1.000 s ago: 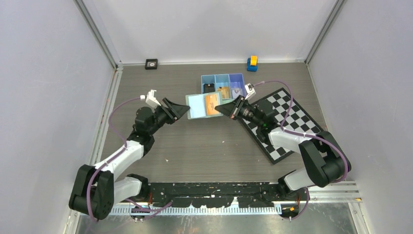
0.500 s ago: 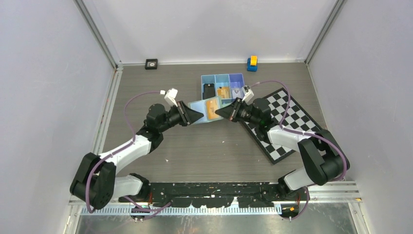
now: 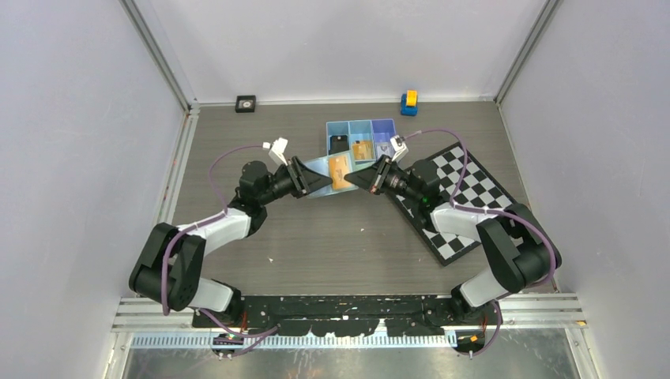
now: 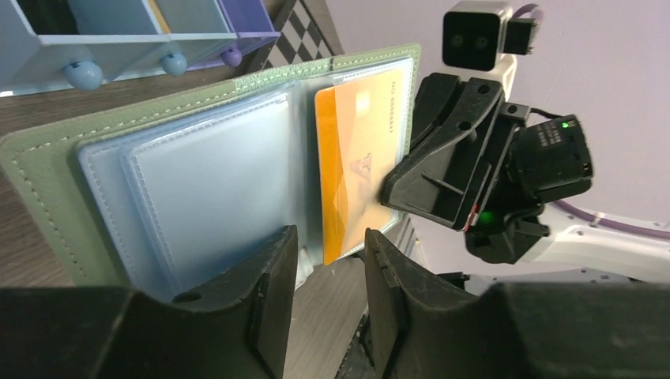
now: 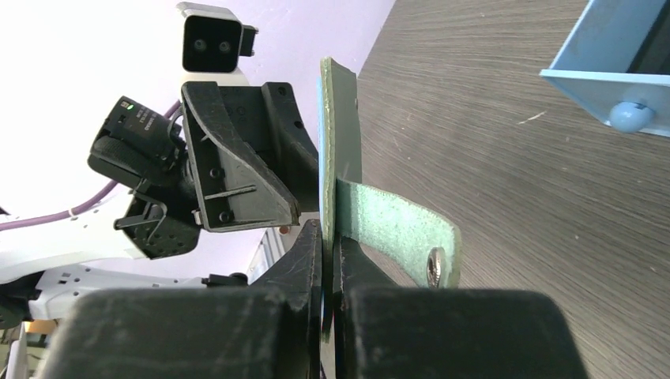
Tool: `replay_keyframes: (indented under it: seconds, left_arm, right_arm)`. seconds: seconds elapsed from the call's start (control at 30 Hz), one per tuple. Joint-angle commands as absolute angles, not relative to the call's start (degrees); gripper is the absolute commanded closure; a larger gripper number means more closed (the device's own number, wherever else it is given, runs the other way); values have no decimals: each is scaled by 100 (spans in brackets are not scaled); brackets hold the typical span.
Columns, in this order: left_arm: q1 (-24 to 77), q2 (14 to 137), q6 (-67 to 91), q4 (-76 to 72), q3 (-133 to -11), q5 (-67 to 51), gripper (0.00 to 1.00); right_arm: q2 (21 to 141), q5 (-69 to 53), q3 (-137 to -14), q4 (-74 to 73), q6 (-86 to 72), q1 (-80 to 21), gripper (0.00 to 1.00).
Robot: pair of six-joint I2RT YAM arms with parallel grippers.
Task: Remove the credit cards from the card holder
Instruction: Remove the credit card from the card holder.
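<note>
Grey-brown wood counter (image 3: 348, 237), walled in white, carries everything. Just above its middle in the overhead view you have the card holder (image 4: 197, 174) lifted off it, opened out and stood on edge between the two arms. One gold-orange card (image 4: 355, 174) sits in a clear sleeve on the far leaf, and the sleeves on the near leaf look empty.

Your right gripper (image 5: 329, 237) has its fingers clenched on the holder's green cover, right by the side tab. Your left gripper (image 4: 330, 237) has its fingers parted at the lower edge of the sleeves, grasping nothing that I can make out. Toward the upper centre, the blue tray (image 3: 362, 125) already holds a black card (image 3: 338, 144) and an orange card (image 3: 363, 149).

I judge you are well along, and this is the reach for the remaining card. Next, line the parted fingers up on the card's own edge, not the plastic. Then pinch and draw it out along the sleeve while the right gripper steadies the cover.

A second ago the left arm was already at the holder's edge; it has now come further in. The holder sits in about the same place by the tray.
</note>
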State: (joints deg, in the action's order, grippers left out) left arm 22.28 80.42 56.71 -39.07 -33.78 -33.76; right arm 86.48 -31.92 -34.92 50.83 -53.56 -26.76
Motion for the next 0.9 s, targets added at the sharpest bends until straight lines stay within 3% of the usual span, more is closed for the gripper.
replay_keyframes:
  seconds: [0.0, 0.3, 0.5, 0.57, 0.7, 0.77, 0.87]
  left_arm:
    - [2162, 8133, 5950, -4598, -3415, -3652, 61]
    - [2146, 8448, 6483, -5785, -3321, -4034, 66]
    - [1927, 8460, 6806, -6351, -3136, -4011, 92]
    - [1870, 8467, 6862, -6461, -3069, -3979, 100]
    - [1855, 8531, 6932, -6576, -3060, -4007, 100]
    - [1857, 8550, 6944, -6579, -3067, -4025, 100]
    - [1780, 8548, 6966, -6489, -3023, -3951, 100]
  right_arm:
    - [8718, -3555, -3546, 6235, -5849, -2700, 100]
    - [9055, -3842, -3656, 6816, -6281, -2707, 100]
    - [9223, -3886, -3707, 6906, -6384, -2700, 100]
    - [9242, -3873, -3701, 6900, -6405, -2670, 94]
    - [9230, -3802, -3618, 6968, -6438, -2608, 73]
    - [9229, -3789, -3571, 7097, -6531, -2553, 71]
    - [9220, -3758, -3485, 7341, -6721, -2430, 79]
